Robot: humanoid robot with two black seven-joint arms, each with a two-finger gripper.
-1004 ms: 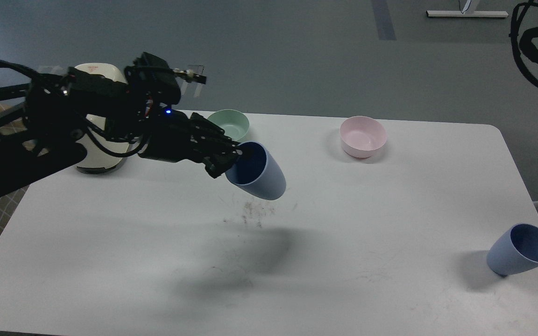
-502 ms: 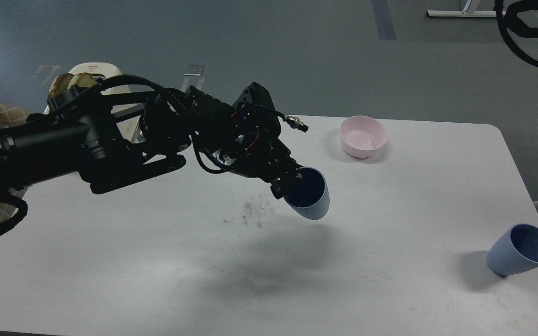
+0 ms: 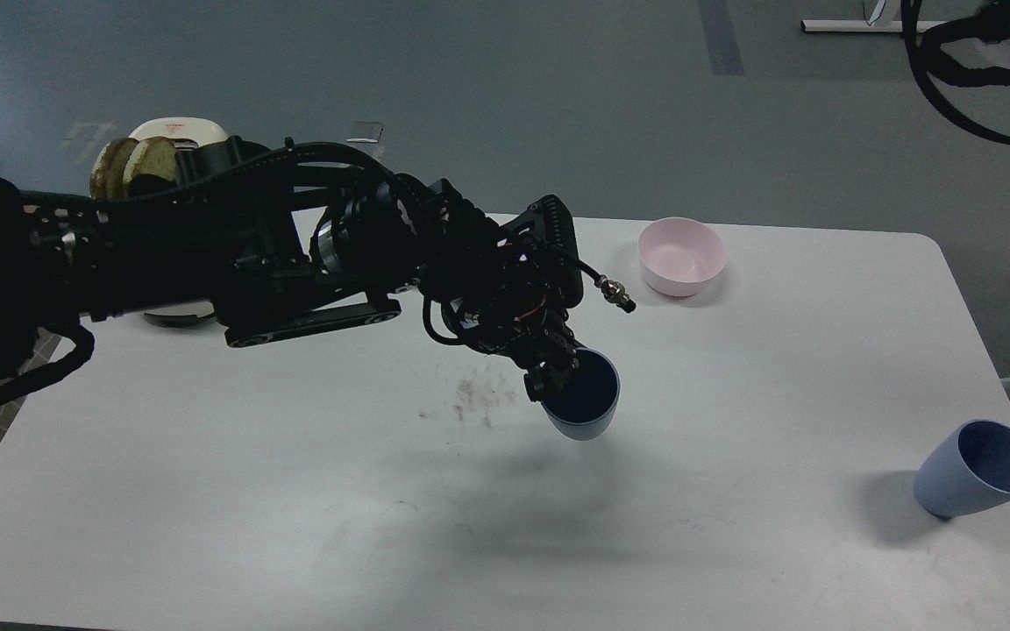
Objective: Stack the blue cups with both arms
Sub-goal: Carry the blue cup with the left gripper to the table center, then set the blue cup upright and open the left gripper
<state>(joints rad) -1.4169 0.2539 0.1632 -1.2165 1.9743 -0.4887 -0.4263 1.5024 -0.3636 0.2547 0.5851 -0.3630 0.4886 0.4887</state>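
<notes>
My left arm reaches in from the left across the white table [image 3: 295, 491]. Its gripper [image 3: 551, 375] is shut on the rim of a pale blue cup [image 3: 582, 399] and holds it nearly upright, mouth up, above the table's middle. The second blue cup [image 3: 977, 469] stands upright near the table's right front edge, mouth facing up. Of my right arm only black cables [image 3: 978, 70] show at the top right corner. Its gripper is out of view.
A pink bowl [image 3: 681, 256] stands at the back of the table, right of the arm. A white appliance [image 3: 174, 140] with bread slices sits at the back left, mostly behind the arm. A patch of dark crumbs [image 3: 470, 399] lies left of the held cup.
My left arm has carried the blue cup rightward and downward and turned it from tilted to nearly upright. The arm now hides the mint-green bowl. The right cup has not moved.
</notes>
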